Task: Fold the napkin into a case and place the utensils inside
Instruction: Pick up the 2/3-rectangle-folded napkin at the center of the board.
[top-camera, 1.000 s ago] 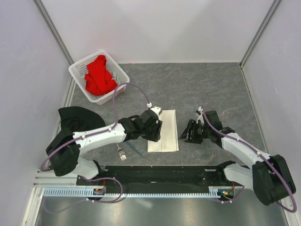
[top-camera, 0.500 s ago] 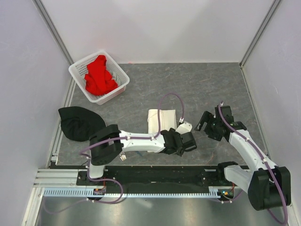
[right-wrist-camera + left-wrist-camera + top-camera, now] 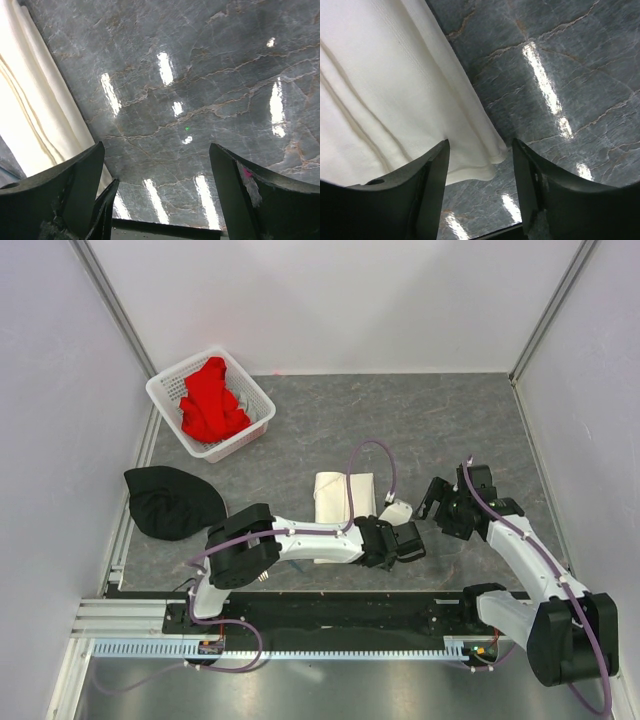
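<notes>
napkin (image 3: 338, 495): folded strip, long way runs near to far | left gripper (image 3: 480, 146): open, holds nothing, just above the napkin's near right corner, closer one | right gripper (image 3: 156, 150): open, holds nothing, farther right of the napkin

On the grey marbled table (image 3: 420, 430), the folded cream-white napkin (image 3: 335, 498) lies as a narrow strip near the middle, its near end hidden under the left arm (image 3: 310, 540), which reaches across to the right. The left gripper (image 3: 400, 543) sits just right of the strip's near end, and the right gripper (image 3: 440, 505) hangs a little further right, apart from the cloth. At the far left a white perforated basket (image 3: 163, 388) holds a red cloth (image 3: 210, 400), and a black cloth (image 3: 170, 502) lies nearer, by the left edge.
</notes>
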`<state>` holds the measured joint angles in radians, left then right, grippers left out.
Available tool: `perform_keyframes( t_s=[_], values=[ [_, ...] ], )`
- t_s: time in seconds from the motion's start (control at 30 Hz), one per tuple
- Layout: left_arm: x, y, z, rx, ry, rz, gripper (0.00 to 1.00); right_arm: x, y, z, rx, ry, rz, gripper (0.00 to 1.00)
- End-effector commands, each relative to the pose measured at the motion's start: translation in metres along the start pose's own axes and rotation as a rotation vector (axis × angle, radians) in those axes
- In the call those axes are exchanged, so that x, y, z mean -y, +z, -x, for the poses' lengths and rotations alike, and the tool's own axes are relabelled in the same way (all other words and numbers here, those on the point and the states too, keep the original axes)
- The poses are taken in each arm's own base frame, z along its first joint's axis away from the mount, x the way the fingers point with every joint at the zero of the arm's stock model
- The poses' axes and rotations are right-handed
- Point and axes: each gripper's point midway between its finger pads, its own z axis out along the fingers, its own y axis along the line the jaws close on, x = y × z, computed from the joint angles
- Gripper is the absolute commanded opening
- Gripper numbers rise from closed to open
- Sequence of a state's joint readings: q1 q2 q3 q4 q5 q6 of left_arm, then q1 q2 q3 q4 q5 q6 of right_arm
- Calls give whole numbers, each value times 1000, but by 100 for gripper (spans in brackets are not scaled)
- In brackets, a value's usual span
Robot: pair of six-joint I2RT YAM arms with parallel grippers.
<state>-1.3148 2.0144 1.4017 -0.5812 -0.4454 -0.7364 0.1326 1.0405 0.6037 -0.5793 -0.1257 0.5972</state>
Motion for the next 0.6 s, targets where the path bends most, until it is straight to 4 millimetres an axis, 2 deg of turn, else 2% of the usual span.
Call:
perform_keyframes(
  t_s=[0.0, 0.07, 0.3, 0.37, 0.57],
  values=[
    [9, 4, -7, -30, -68, -8, 55, -9, 1, 3, 0, -29, 54, 94],
    [6, 2, -9, -32, -71, -6, 45, -14, 2, 2, -9, -42, 82, 94],
    [2, -17, -3, -19, -120, -60, 31, -41, 13, -16, -134, -97, 265, 95],
    [-1, -22, -4, -25, -145, -78, 19, -53, 13, -14, -145, -108, 330, 95],
    [-5, -32, -3, -27, -173, -122, 14, -78, 23, -11, -181, -91, 436, 98]
  ],
)
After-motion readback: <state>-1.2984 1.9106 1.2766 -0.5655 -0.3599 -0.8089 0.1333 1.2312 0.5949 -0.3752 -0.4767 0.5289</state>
